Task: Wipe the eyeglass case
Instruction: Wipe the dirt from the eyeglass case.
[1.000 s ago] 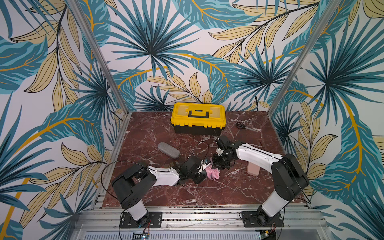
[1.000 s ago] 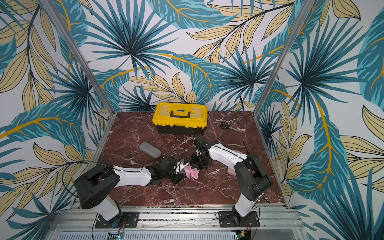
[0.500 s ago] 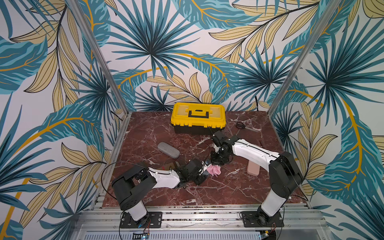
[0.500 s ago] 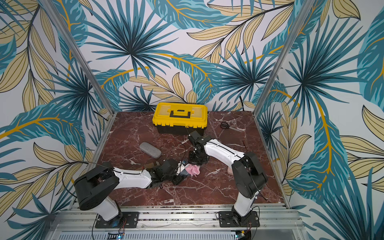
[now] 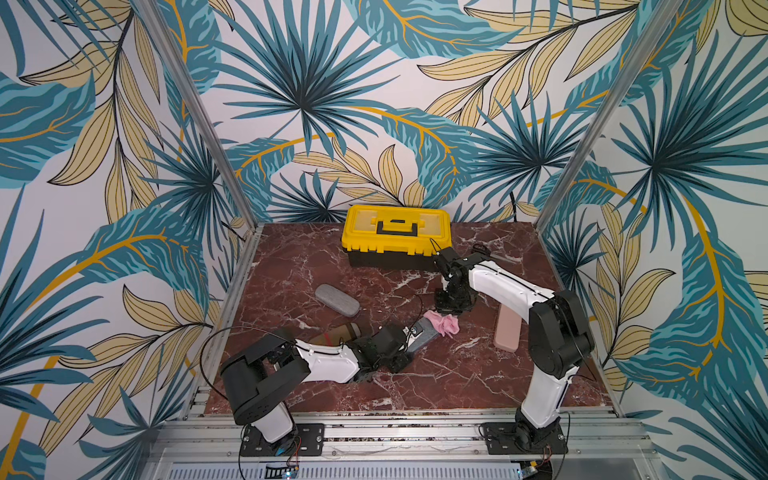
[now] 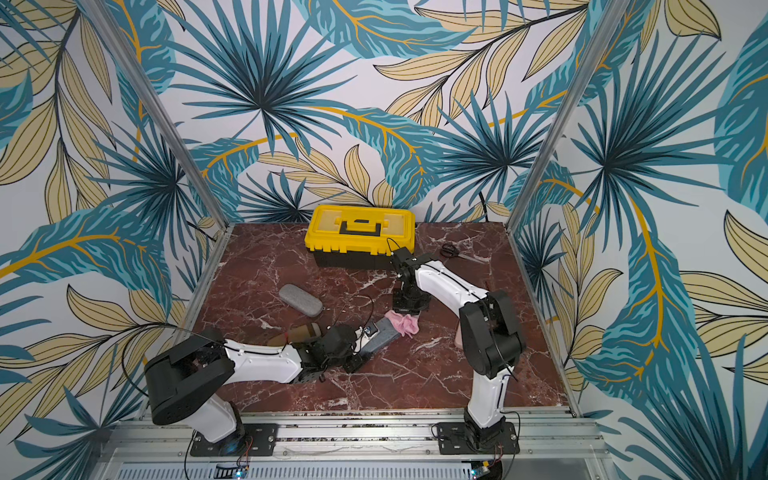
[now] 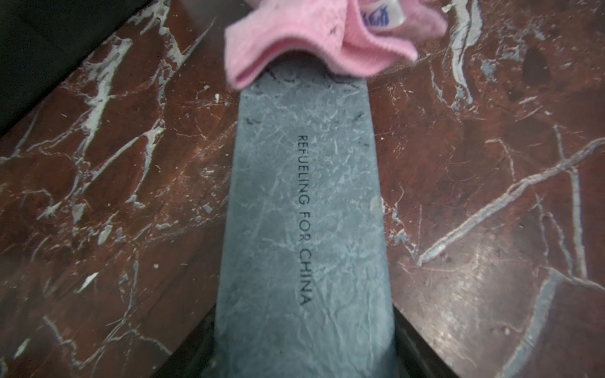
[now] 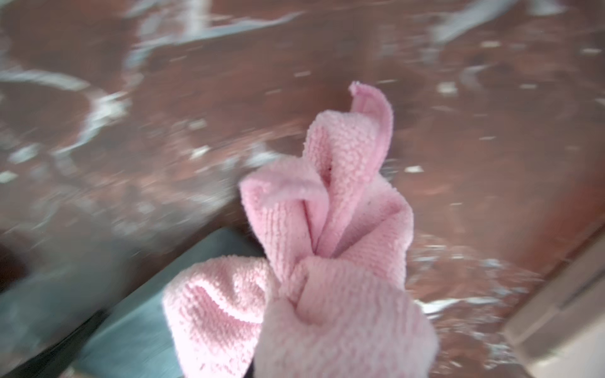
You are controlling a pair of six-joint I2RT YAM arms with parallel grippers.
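The eyeglass case (image 7: 307, 212) is a flat grey-blue pouch with dark lettering, lying low over the marble near the middle front (image 5: 424, 337) (image 6: 384, 334). My left gripper (image 5: 405, 345) is shut on its near end, with the dark jaws on both sides of it in the left wrist view. A bunched pink cloth (image 8: 327, 245) sits on the case's far end (image 5: 444, 325) (image 7: 314, 39). My right gripper (image 5: 449, 309) points down, shut on the cloth. The cloth hides its fingertips in the right wrist view.
A yellow toolbox (image 5: 397, 235) stands at the back, close behind the right arm. A grey oval case (image 5: 336, 300), a brown case (image 5: 336, 332) by the left arm and a pink case (image 5: 507, 332) lie on the marble. Scissors (image 5: 482, 249) lie back right.
The right gripper has drawn the pink cloth along the case, away from the left gripper toward the case's far end. The left gripper keeps its hold and has barely shifted.
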